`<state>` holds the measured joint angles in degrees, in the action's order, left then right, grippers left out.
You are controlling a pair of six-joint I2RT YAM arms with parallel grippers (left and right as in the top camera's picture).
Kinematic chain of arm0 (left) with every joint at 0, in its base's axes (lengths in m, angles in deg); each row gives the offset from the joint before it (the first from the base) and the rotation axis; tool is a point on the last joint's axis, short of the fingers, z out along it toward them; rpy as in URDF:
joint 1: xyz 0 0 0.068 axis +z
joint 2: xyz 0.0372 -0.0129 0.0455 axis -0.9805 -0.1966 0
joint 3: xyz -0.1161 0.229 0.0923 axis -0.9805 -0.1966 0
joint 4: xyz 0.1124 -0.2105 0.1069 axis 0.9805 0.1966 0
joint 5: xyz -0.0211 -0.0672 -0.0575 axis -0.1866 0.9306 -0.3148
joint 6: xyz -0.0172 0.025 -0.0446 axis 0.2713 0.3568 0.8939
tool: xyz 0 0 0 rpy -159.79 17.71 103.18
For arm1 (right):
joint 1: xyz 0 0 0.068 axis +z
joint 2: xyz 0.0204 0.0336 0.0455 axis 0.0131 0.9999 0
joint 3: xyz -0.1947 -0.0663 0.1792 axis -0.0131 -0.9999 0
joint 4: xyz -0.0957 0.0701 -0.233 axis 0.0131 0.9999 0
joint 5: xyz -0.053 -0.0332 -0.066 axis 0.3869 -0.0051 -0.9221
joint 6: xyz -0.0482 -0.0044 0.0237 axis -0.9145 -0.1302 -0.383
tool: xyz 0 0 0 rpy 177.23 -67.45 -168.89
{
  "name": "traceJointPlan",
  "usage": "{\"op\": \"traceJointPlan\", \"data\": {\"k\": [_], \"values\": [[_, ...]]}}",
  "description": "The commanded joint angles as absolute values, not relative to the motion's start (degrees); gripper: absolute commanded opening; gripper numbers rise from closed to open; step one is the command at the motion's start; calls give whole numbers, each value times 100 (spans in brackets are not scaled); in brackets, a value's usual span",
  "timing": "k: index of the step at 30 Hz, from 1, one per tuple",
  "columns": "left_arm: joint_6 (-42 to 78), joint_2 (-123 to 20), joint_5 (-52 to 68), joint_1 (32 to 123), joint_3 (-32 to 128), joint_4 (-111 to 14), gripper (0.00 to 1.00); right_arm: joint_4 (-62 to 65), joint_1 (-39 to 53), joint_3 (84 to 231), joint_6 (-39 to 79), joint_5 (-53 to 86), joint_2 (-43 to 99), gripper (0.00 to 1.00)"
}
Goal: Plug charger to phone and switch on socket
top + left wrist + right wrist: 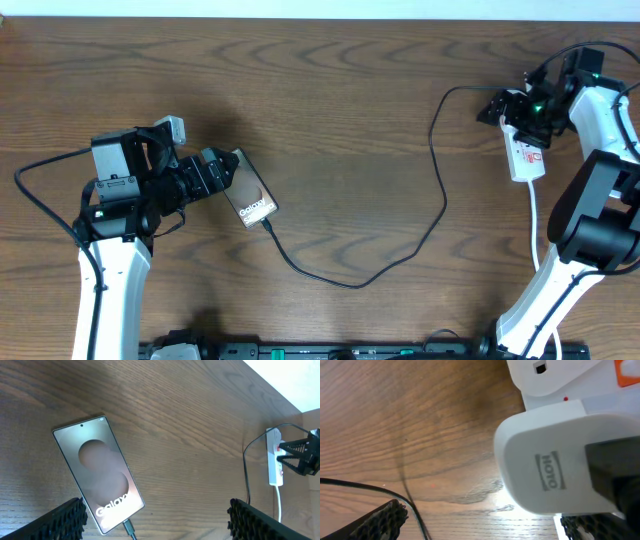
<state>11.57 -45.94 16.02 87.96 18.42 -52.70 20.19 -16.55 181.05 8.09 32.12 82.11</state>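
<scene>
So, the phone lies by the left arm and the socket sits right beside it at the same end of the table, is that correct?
Not quite: the phone does lie by the left arm, but the socket is at the opposite end of the table, by the right arm. The overhead view shows this.

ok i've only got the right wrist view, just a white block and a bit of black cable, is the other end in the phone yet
observer: yes, the charger tip sits in the bottom edge of the phone.
operator: is the left hand holding it
observer: no, the left hand is open, its fingers not closed on the phone.
operator: any knots in the lead
observer: none, it runs in one loose curve across the table up to the end of the socket.
</scene>
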Motion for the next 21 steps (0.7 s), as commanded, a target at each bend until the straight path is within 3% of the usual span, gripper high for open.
{"op": "traceJointPlan", "data": {"k": [1,8,21], "values": [[1063,-4577,1569,8796,1845,-5250,89,1916,-1419,17915,910,3548,8471,99],[1065,-4575,1569,8796,1845,-5252,89,2047,-1786,17920,1083,3070,7983,99],[1065,-4575,1569,8796,1845,-5252,89,3326,-2059,17920,1249,1791,5374,99]]}}
